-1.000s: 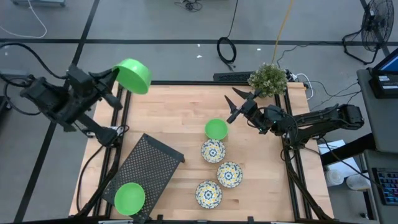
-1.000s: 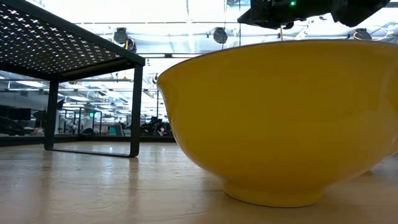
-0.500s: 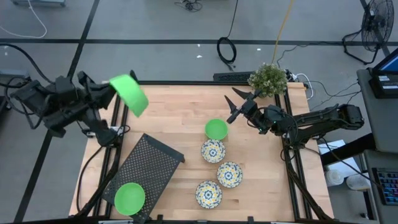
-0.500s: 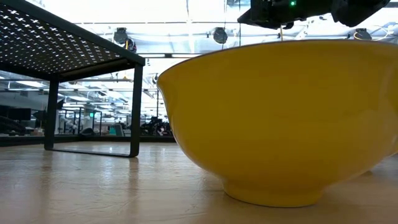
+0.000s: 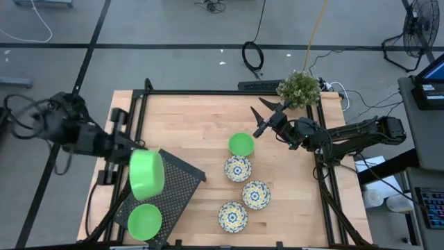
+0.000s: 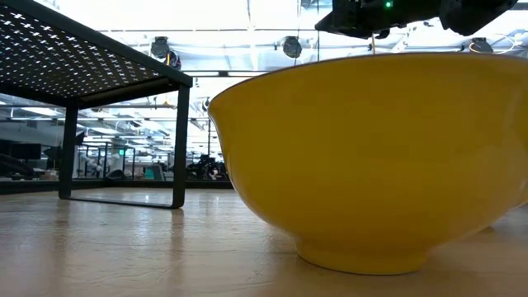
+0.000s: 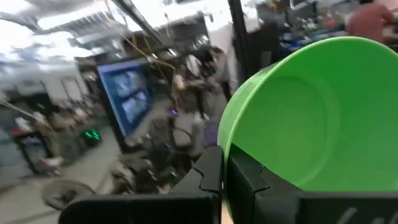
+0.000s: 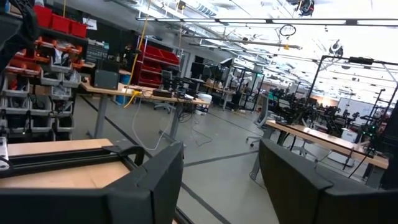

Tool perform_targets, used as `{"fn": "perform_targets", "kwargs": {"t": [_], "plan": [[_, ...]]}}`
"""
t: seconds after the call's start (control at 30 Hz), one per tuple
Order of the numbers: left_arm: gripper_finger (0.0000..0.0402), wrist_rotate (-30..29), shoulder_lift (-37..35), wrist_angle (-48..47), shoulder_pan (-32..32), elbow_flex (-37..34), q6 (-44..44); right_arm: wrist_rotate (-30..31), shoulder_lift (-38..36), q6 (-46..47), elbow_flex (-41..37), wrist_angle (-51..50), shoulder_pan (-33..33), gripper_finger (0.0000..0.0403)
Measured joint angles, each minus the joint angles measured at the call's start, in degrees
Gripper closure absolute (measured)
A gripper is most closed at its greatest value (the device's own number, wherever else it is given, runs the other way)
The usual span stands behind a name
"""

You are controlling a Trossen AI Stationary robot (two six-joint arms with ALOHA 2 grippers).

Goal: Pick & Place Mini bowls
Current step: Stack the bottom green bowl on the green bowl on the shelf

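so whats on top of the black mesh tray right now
One plain green plastic bowl sits on the black perforated mesh tray. A second green bowl, clamped in the left gripper, hangs above it and covers part of the mesh.

light: bright, even, from ceiling lamps (image 8: 273, 22) | blur: we see the left wrist view motion-smeared | shadows: soft

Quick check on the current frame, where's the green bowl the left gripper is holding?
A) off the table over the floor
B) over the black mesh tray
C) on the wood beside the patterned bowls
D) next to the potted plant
B: the left gripper is shut on the green bowl, which hangs tilted over the black mesh tray.
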Motion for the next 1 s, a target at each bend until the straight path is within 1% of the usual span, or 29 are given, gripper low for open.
{"fn": "perform_targets", "kwargs": {"t": [0.03,0.1,0.2,0.27,0.37,0.47,0.57,0.67,0.7,0.8,0.93,1.0], "plan": [[0.0397,1.1,0.0,-1.3,0.8,0.0,-1.8,0.0,0.0,0.3,0.0,0.0,0.0,0.0207],[0.0396,2.9,0.2,-6.9,2.5,1.6,-7.3,0.0,0.0,1.1,0.0,0.0,-0.1,0.0207],[0.0395,6.9,2.3,-18.9,5.8,6.6,-17.1,0.0,0.0,1.4,0.0,-0.1,-0.4,0.0207],[0.0397,9.7,4.7,-25.7,8.1,10.5,-21.0,0.0,0.0,1.4,0.0,-0.1,-0.4,0.0207],[0.0394,15.1,9.0,-35.4,10.4,16.8,-26.2,0.0,0.0,1.4,0.0,-0.1,-0.4,0.0207],[0.0395,19.6,13.8,-46.4,12.0,24.3,-33.2,0.0,0.0,1.4,0.0,-0.7,-0.4,0.0207],[0.0397,24.2,19.3,-59.8,13.4,31.5,-44.4,0.0,0.0,2.1,0.0,-1.6,-0.4,0.0207],[0.0396,27.8,24.6,-70.4,13.9,35.9,-54.5,0.0,0.0,2.9,0.0,-2.3,-0.4,0.0207],[0.0397,29.3,25.9,-71.6,14.1,36.7,-56.9,0.0,0.0,2.9,0.0,-2.3,-0.4,0.0207],[0.0397,34.4,27.2,-70.0,14.9,37.1,-60.5,0.0,0.0,2.9,0.0,-2.4,-0.4,0.0207],[0.0398,38.9,28.7,-70.9,15.9,35.9,-67.9,0.0,0.0,4.0,0.0,-2.6,-0.4,0.0207],[0.0398,39.4,29.0,-70.9,15.6,35.2,-71.7,0.0,0.0,3.8,0.0,-2.3,-0.4,0.0207]]}}
